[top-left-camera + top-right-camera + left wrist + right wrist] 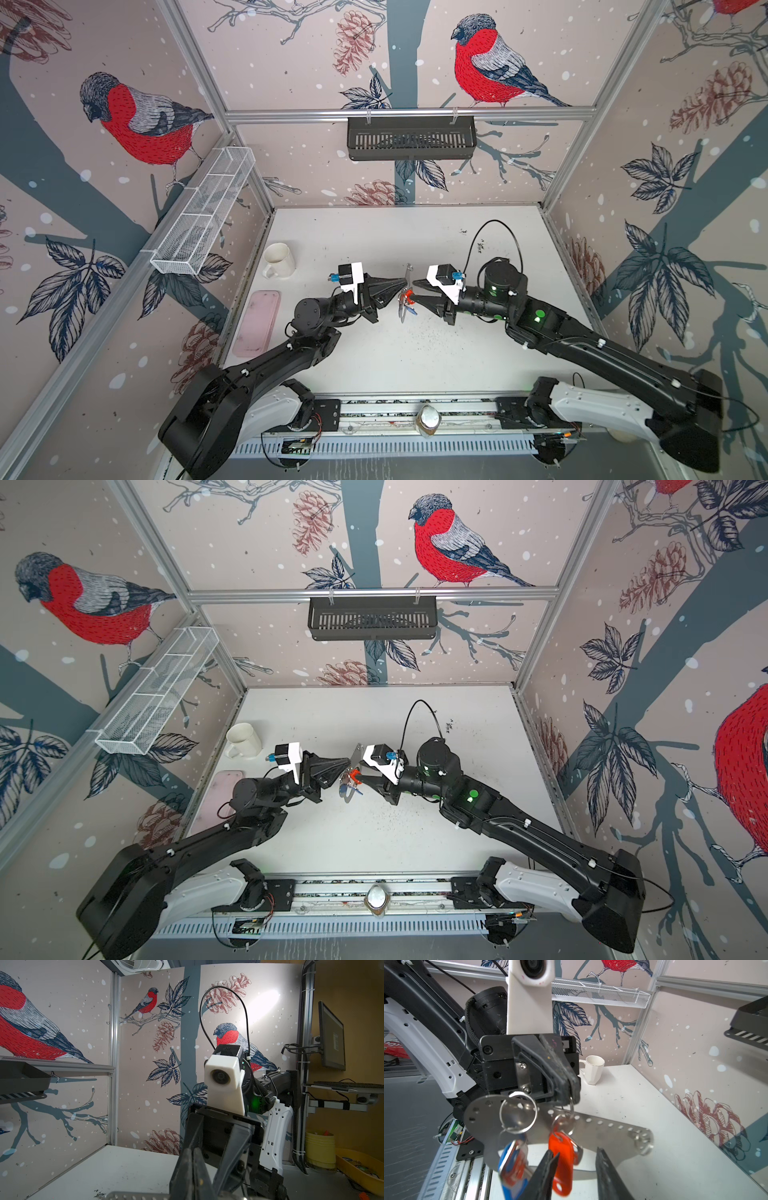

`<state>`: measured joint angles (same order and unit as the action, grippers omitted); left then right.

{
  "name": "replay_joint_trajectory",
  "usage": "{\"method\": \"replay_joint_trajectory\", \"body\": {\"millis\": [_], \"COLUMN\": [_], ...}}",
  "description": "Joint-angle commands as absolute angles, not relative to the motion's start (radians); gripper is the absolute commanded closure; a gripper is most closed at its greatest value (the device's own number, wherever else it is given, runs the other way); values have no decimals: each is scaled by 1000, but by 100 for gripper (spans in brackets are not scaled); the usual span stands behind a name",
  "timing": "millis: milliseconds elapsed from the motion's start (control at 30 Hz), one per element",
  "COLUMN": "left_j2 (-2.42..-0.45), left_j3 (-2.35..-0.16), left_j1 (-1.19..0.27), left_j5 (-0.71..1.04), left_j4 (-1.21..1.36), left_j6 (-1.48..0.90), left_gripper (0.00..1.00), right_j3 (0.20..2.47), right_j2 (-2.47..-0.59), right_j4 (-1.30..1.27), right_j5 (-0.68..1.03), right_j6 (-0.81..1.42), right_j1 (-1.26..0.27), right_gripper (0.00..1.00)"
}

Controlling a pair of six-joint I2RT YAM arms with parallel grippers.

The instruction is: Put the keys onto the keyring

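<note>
keyring clamped in left pincer, keys by right pincer

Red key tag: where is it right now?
In both top views the red tag hangs mid-table, off the surface, from the keyring the left gripper clamps, at the tips of the open right gripper.

Jaws — left clamped, right parted.

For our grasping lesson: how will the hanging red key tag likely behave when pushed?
The red tag probably swings rather than resists, since it dangles from a ring. Its glossy plastic may slip from the right gripper.
</note>
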<state>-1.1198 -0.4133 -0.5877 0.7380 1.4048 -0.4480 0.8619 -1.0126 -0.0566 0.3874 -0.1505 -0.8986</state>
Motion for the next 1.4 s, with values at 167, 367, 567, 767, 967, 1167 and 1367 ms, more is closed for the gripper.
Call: {"method": "replay_joint_trajectory", "body": {"millis": [167,367,567,767,967,1167,1367], "left_j2": [-1127,-1146,-1162,-1175,-1187,-1193,-1223], "left_j3": [-415,-414,-417,-417,-420,-416,-412], "left_j1": [-584,-584,-584,-584,-584,-584,-584], "left_j5": [759,799,813,818,827,829,838], "left_j4": [1475,1507,1525,1546,1566,1598,1677], "left_j6": [-469,-483,-494,-506,-516,-527,-561], "left_gripper": [100,100,100,100,100,100,100], "right_j3": [847,854,864,864,874,878,880], "right_j2": [-969,-998,-1026,-1033,-1053,-1071,-1087], "right_j4": [-134,-173,-178,-201,-203,-212,-231], "right_j5": [342,434,476,490,503,515,528], "right_j6": [-99,-81,-83,-81,-82,-77,-68], "right_j1": [-888,-889,-891,-893,-895,-897,-899], "right_gripper": [84,83,79,79,79,80,82]}}
